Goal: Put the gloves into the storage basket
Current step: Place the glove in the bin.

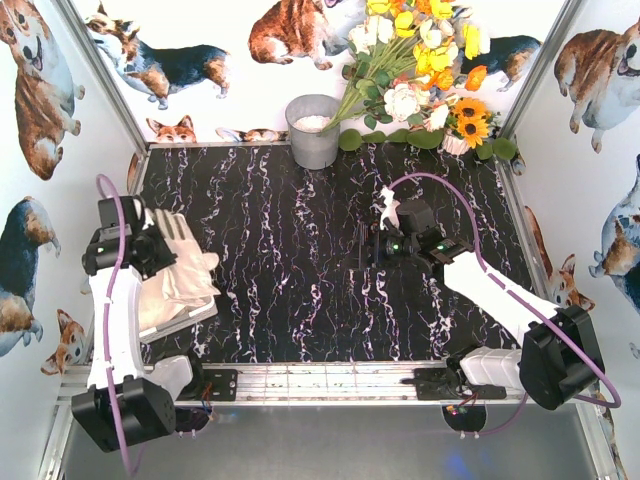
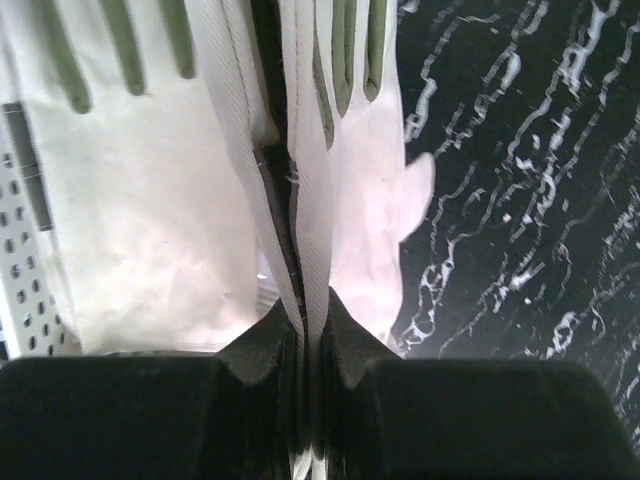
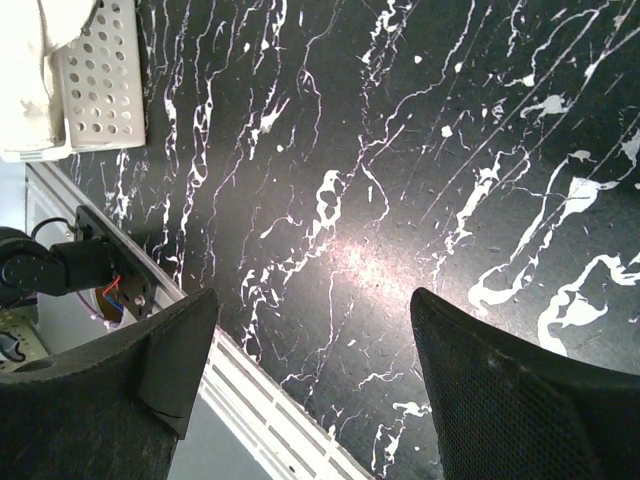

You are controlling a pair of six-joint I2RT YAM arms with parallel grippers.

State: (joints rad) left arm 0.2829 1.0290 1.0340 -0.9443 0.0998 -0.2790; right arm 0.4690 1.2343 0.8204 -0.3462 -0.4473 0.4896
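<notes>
My left gripper (image 1: pixel 160 250) hangs over the white perforated storage basket (image 1: pixel 190 320) at the table's left edge. In the left wrist view it (image 2: pixel 305 310) is shut on the ribbed cuff of a cream-white glove (image 2: pixel 360 200) with grey-green finger patches. The glove hangs at the basket's right side over the black table. Another glove (image 2: pixel 130 200) lies flat in the basket (image 2: pixel 18 290). In the top view the gloves (image 1: pixel 185 270) cover most of the basket. My right gripper (image 1: pixel 363 245) is open and empty above the table's middle; in its wrist view (image 3: pixel 315 300) the basket (image 3: pixel 100 80) shows at top left.
A grey metal bucket (image 1: pixel 313 130) stands at the back centre, with a bunch of flowers (image 1: pixel 420 60) to its right. The table is black marble-patterned (image 1: pixel 280 260), with corgi-print walls around it. A metal rail (image 3: pixel 270 400) runs along the near edge.
</notes>
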